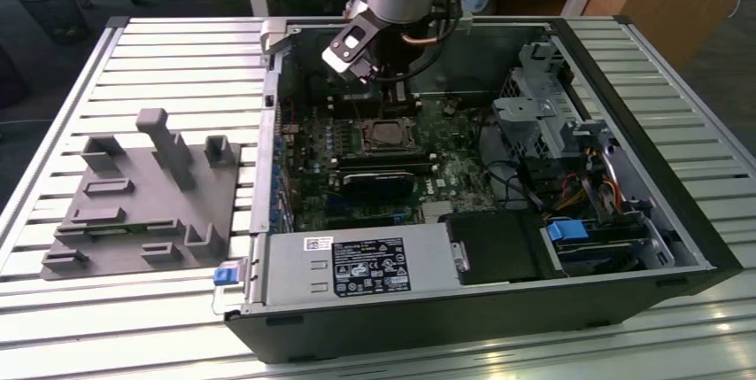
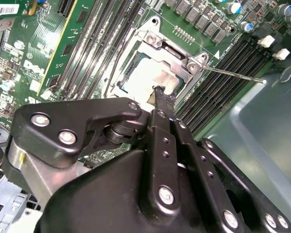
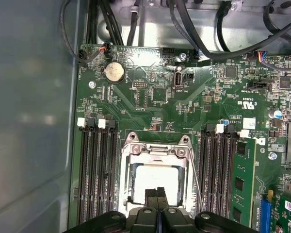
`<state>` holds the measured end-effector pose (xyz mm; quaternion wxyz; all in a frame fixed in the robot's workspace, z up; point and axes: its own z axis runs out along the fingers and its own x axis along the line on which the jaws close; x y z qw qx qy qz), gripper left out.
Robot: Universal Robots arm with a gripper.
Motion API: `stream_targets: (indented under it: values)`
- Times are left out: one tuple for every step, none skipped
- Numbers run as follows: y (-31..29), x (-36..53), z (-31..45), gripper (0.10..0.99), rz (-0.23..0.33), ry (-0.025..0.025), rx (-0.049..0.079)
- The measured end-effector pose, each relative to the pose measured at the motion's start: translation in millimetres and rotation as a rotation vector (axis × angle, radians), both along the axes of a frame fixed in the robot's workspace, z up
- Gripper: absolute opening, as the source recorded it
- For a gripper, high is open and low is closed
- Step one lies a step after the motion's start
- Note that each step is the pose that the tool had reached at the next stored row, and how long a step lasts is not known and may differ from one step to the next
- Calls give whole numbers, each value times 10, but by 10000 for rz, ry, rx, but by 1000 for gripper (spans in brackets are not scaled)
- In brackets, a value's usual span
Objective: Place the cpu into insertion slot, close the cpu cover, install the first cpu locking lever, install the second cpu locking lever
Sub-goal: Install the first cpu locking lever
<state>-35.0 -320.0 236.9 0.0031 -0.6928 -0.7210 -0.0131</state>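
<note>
My claw (image 3: pixel 157 193) is pinched together with nothing between its tips. It hangs right over one edge of the cpu (image 3: pixel 155 175); whether it touches I cannot tell. The cpu lies flat in the insertion slot (image 3: pixel 132 169), and its pale top shows through the window of the cpu cover (image 3: pixel 153 151), which lies down around it. From one corner of the cover a thin locking lever (image 2: pixel 233 74) juts over the memory slots (image 2: pixel 233 53). Beyond lies the green motherboard (image 3: pixel 150 107), inside the open computer case (image 1: pixel 661 185).
</note>
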Motion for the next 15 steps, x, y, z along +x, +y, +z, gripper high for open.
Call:
stream_targets:
  values:
    - [0, 0, 7, 106, 0, 0, -1]
    - [0, 0, 15, 106, 0, 0, -1]
    - [0, 0, 21, 106, 0, 0, 0]
    - [0, 0, 28, 106, 0, 0, 0]
    - [0, 0, 34, 106, 0, 0, 0]
    - [0, 0, 41, 106, -1, 0, 0]
    - [0, 0, 48, 106, -1, 0, 0]
    - [0, 0, 54, 106, -1, 0, 0]
    - [0, 0, 61, 106, -1, 0, 0]
    - [0, 0, 68, 106, -1, 0, -1]
    - [0, 0, 74, 106, -1, 0, -1]
    - [0, 0, 81, 106, -1, 1, -1]
    - [0, 0, 87, 106, -1, 0, 0]
    - [0, 0, 93, 106, -1, 0, 0]
    - [0, 0, 99, 106, -1, 0, 0]
